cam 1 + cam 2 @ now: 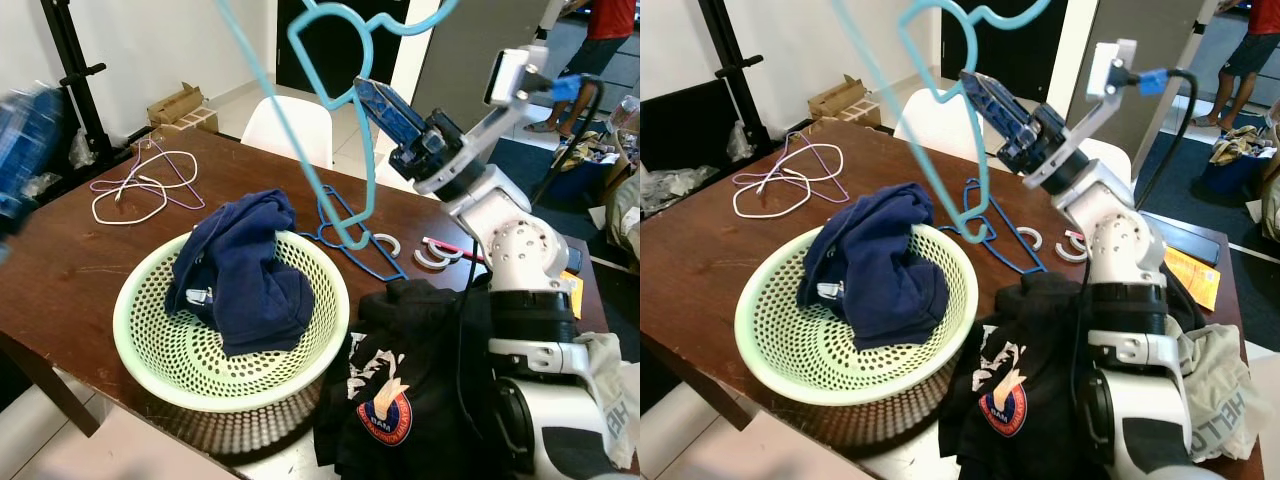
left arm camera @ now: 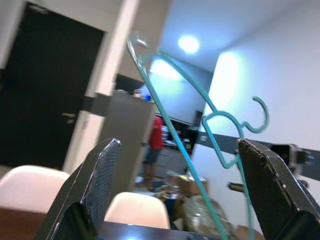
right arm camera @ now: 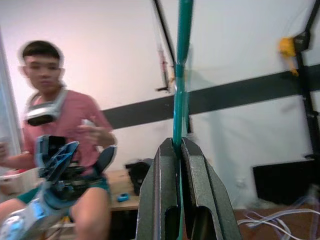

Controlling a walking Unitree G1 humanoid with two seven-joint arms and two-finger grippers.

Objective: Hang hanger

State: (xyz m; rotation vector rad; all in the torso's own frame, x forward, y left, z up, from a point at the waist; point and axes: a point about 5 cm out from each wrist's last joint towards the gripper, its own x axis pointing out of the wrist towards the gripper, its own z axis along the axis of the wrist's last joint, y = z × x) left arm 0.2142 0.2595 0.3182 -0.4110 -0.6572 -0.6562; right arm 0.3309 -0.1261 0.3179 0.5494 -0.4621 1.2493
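**Hanger up in the air, ready to hang**

Head views: the right gripper (image 1: 372, 98) holds the teal hanger (image 1: 325, 60) high above the bench (image 1: 60, 270) — next it needs a rail for the hook.

Left wrist view: the left gripper (image 2: 177, 192) has its jaws wide apart, holding nothing.

Right wrist view: the jaws are clenched tight on the hanger's thin bar.

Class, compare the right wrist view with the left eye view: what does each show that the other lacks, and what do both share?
Right wrist view alone: a seated person in a pink shirt.
Left eye view alone: the green basket holding a navy garment, a black shirt, and spare hangers on the table.
Both share the teal hanger, the right gripper and the brown table.
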